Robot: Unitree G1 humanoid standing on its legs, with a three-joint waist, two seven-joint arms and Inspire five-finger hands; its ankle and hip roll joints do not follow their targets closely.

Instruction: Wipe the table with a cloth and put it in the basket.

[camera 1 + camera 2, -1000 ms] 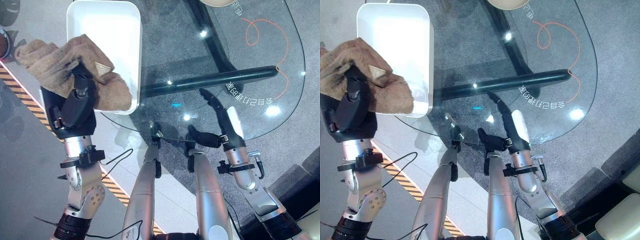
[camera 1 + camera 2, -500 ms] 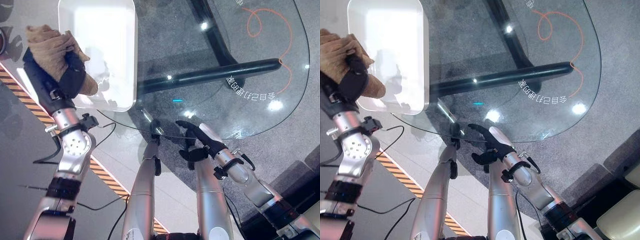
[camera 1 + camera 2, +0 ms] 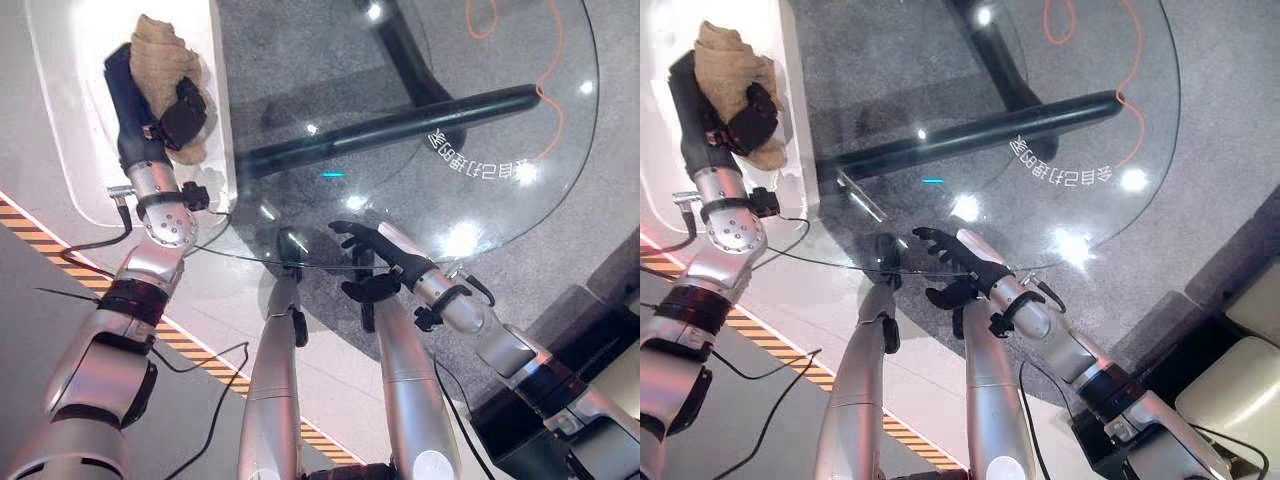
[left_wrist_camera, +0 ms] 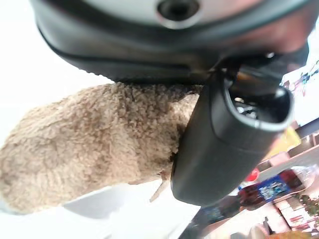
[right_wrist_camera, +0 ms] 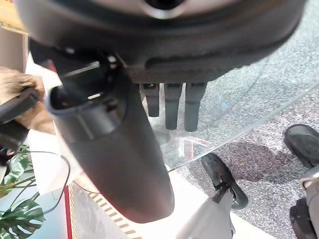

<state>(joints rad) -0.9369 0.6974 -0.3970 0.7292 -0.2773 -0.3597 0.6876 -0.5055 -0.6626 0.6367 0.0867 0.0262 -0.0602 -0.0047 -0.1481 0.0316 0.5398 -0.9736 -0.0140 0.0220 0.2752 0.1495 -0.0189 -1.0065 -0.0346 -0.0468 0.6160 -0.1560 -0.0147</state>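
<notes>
cloth (image 3: 165, 60): tan terry — nubbly, matt
basket (image 3: 65, 150): white plastic, smooth, slightly glossy
tabletop (image 3: 470, 100): clear glass — glossy, bright glints
left hand (image 3: 150, 110): dark matt plastic
floor (image 3: 60, 300): grey, speckled, matt

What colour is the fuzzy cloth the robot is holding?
The cloth is light brown, like a teddy bear. The left wrist view shows it best, gripped by the left hand.
</notes>
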